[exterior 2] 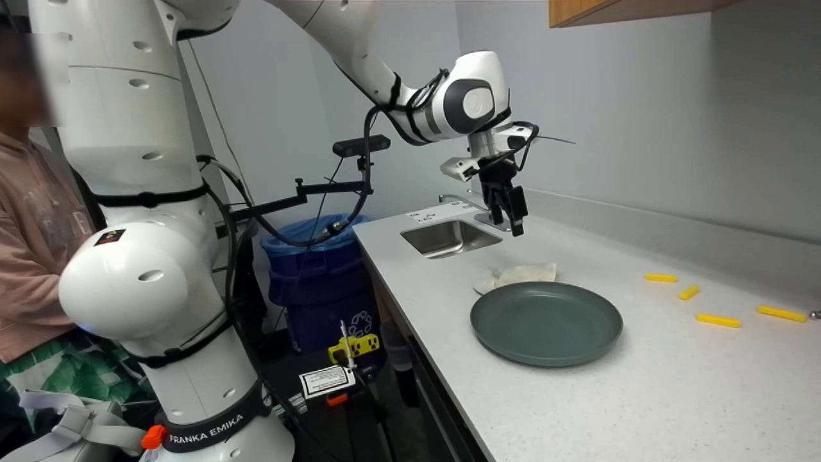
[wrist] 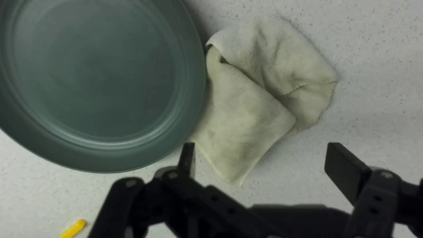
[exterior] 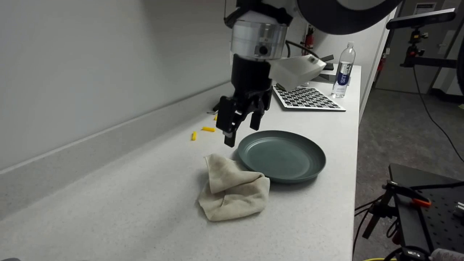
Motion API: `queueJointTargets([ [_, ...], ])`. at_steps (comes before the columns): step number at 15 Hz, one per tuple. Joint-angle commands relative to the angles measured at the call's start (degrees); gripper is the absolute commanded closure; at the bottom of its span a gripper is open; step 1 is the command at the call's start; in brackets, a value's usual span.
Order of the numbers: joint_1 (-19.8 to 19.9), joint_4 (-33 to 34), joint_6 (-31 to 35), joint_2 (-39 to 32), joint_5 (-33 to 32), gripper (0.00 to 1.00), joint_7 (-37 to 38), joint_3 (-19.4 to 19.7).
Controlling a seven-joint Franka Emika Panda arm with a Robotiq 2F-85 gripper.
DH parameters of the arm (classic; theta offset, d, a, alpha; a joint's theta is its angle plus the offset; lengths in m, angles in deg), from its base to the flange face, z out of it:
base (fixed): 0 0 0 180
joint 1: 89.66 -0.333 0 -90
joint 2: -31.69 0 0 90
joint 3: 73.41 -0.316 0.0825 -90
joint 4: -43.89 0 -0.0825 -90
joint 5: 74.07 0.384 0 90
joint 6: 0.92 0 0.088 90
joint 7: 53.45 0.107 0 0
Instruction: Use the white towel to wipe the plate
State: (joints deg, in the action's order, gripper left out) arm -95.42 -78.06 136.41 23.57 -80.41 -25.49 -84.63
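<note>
Gripper (exterior: pixel 243 132) spread wide, nothing held, hovers. White towel (exterior: pixel 235 190) lower, on near side of gripper in exterior view, beside near-left rim of plate (exterior: pixel 282 156); bunched, no clear long axis.

In an exterior view, a round, shallow, matte grey-green plate (exterior: pixel 282 156) with a low raised rim lies face up. Just beside its near left edge lies a wrinkled off-white cloth towel (exterior: pixel 239 199), folded over itself.

Round grey-green plate (wrist: pixel 102 72), upper left; folded off-white cloth towel (wrist: pixel 251 105), mid-frame; black two-fingered gripper (wrist: pixel 261 153), spread wide, bottom.
</note>
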Motion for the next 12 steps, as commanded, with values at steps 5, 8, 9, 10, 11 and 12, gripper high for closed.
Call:
queueJointTargets([
  [5, -3.08, 3.17, -0.18, -3.19, 0.65, 0.00, -0.48, 2.64],
  [8, -3.44, 3.88, -0.15, -4.73, -0.11, 0.00, -0.90, 3.12],
  [9, -3.77, 4.31, 0.62, -6.10, -0.71, 0.00, -0.24, 3.63],
  [10, -3.93, 4.64, 1.10, -7.21, -0.46, 0.00, -0.50, 3.88],
  [11, -4.25, 5.20, 1.71, -8.80, -0.93, 0.00, -0.24, 4.30],
  [12, -4.61, 5.74, 2.11, -10.20, -1.30, 0.00, 0.00, 4.77],
])
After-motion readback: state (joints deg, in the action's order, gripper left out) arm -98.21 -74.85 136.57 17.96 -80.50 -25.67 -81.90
